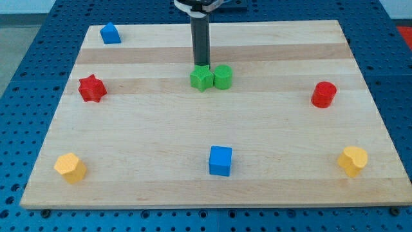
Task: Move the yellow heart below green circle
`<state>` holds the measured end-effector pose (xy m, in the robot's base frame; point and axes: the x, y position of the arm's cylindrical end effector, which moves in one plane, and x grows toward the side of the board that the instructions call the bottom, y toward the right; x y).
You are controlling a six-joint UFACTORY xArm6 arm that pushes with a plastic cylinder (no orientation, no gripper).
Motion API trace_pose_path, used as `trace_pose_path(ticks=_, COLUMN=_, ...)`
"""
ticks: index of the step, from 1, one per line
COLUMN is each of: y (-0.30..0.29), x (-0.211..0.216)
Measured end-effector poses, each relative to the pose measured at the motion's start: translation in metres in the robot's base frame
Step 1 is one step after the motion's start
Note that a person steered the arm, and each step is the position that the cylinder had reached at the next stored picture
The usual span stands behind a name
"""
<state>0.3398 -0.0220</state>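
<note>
The yellow heart (353,160) lies near the board's bottom right corner. The green circle (223,77) sits at the upper middle of the board, touching a green star (201,78) on its left. My tip (201,66) stands at the top edge of the green star, just up and left of the green circle. The tip is far from the yellow heart, which lies well down and to the right.
A second yellow block (70,167) lies at the bottom left. A blue cube (220,160) is at the bottom middle, a red cylinder (324,94) at the right, a red star (92,88) at the left and a blue block (110,33) at the top left. The wooden board (277,129) ends on all sides.
</note>
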Motion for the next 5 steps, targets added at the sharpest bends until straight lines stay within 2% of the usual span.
trace_pose_path(ticks=1, y=0.004, x=-0.034)
trace_pose_path(ticks=2, y=0.077, x=-0.066)
trace_pose_path(ticks=3, y=0.205, x=-0.065)
trace_pose_path(ticks=4, y=0.332, x=-0.042)
trace_pose_path(ticks=5, y=0.367, x=-0.019)
